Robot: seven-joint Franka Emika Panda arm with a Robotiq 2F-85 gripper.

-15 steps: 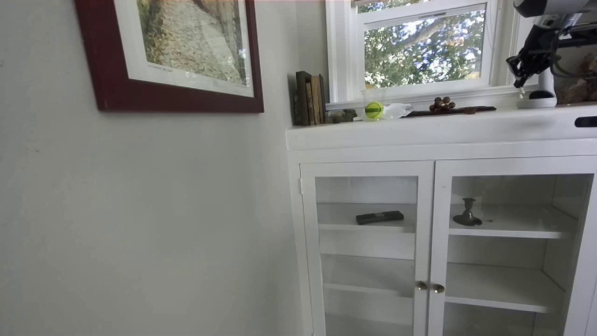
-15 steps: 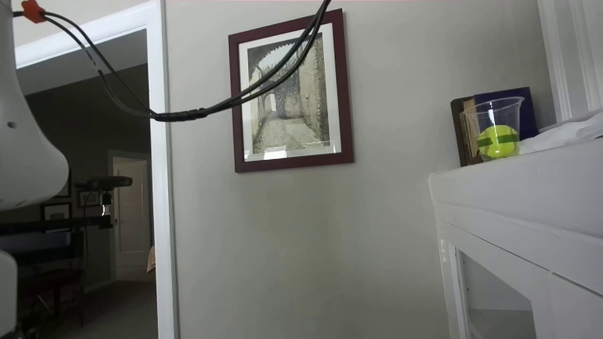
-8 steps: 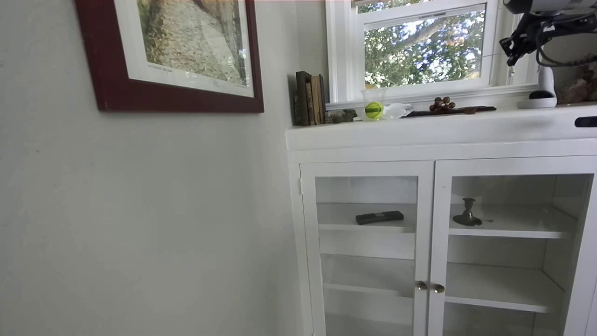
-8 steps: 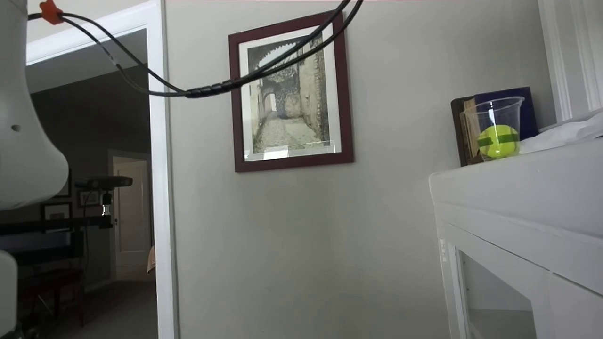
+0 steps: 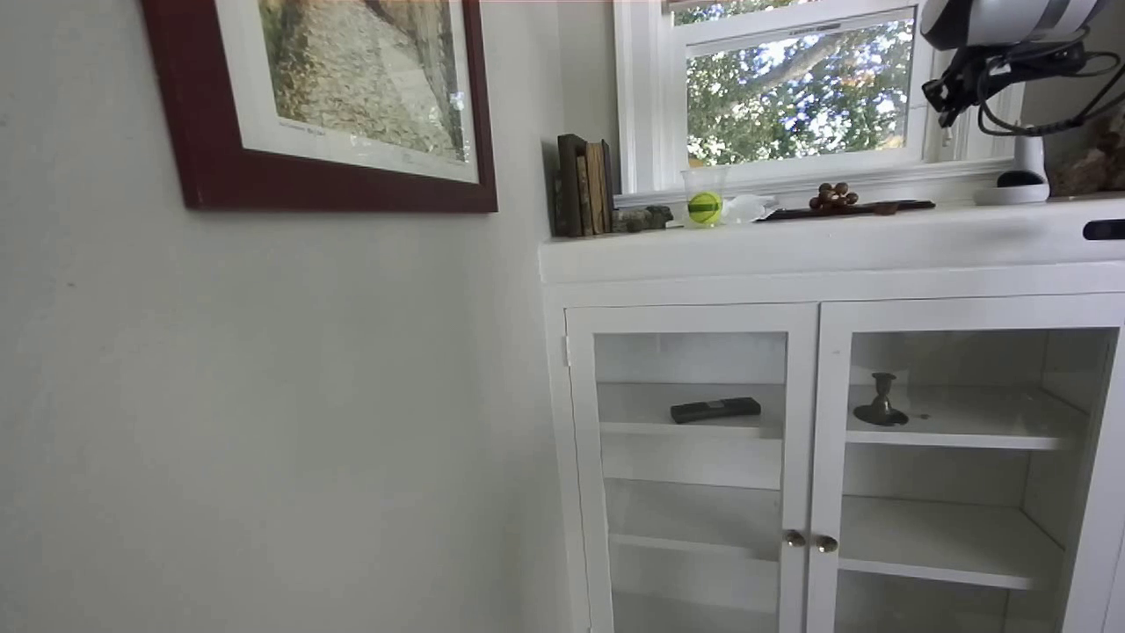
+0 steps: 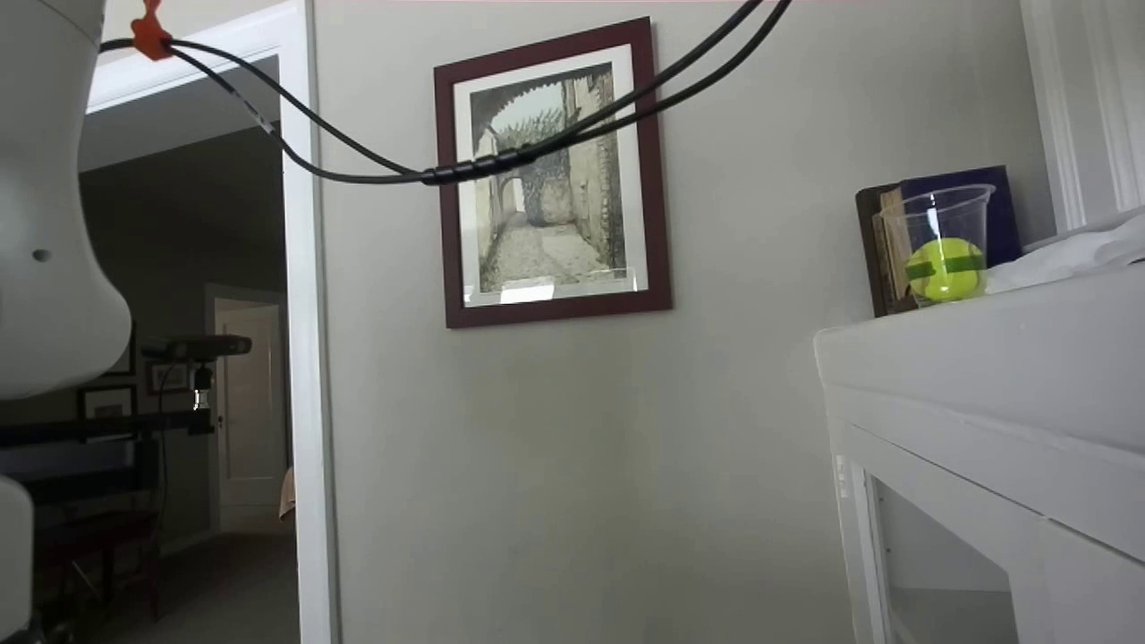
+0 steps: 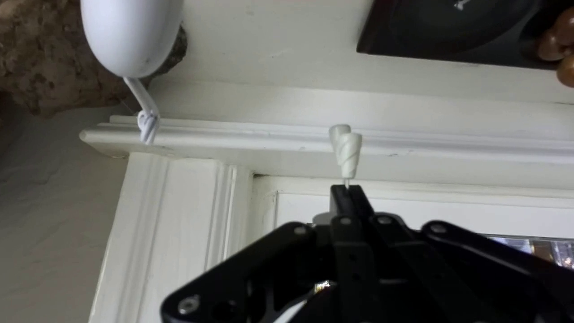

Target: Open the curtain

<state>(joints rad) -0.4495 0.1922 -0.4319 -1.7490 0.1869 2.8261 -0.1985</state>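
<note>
The curtain's slats do not show in any view; the window [image 5: 795, 105] is uncovered where it is visible. Two white cord tassels [image 7: 349, 154] show in the wrist view, just beyond my fingertips. My gripper [image 7: 346, 187] is shut on the thin cord right at the tassels. In an exterior view, the gripper [image 5: 945, 119] is in front of the right side of the window frame, above the sill, with a small pale tassel below its tips. In an exterior view [image 6: 54, 224], only a white arm link and cables show, and the gripper is out of view.
On the ledge are a white stand device [image 5: 1011, 191], a rock [image 5: 1085, 163], a dark tray with wooden balls [image 5: 833, 195], a cup with a tennis ball [image 5: 704, 208] and books [image 5: 582, 185]. Below is a glass-door cabinet [image 5: 802, 396]. A red-framed picture [image 6: 662, 224] hangs on the wall.
In an exterior view, my gripper has moved up and then left across the window frame, and the tassel has moved with it. In an exterior view, the arm link and cables have shifted right.
</note>
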